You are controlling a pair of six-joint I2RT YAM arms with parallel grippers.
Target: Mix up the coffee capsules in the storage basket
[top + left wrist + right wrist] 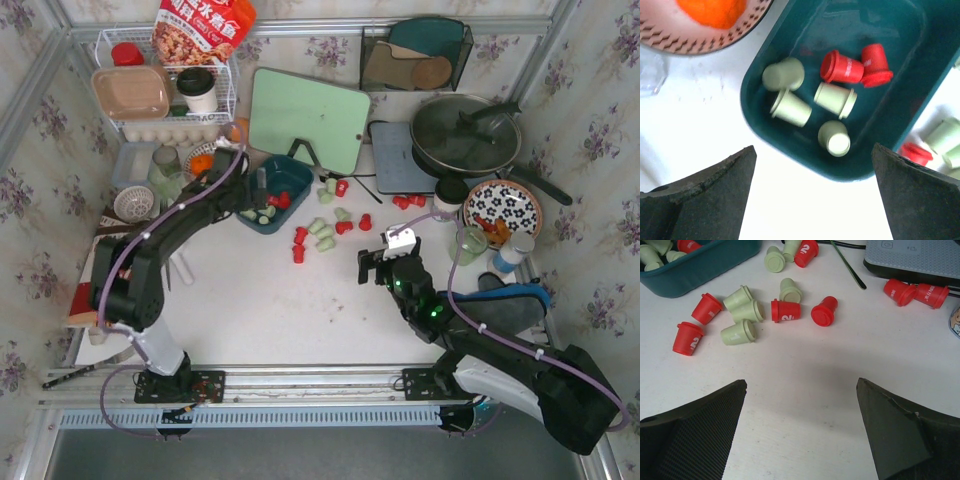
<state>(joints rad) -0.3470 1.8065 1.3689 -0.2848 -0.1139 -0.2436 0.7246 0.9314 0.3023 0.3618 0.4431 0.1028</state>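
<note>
Several red coffee capsules (786,310) on the table carry a white "2". The left gripper (812,150) hangs over the storage basket (900,55), its jaws fully apart and empty. The basket sits beside the green cutting board (303,118), and the capsules inside lie mostly on their sides. The right gripper (801,382) is equally wide and holds nothing.

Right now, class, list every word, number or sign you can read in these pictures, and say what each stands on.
"2": red capsule at the top edge, right wrist view.
"2": red capsule mid-cluster.
"2", sideways: red capsule far left.
"1", faint: green capsule.
White print on red capsules in the basket: blurred.
Chinese characters on the bag: apparently "水煮鱼".
</note>
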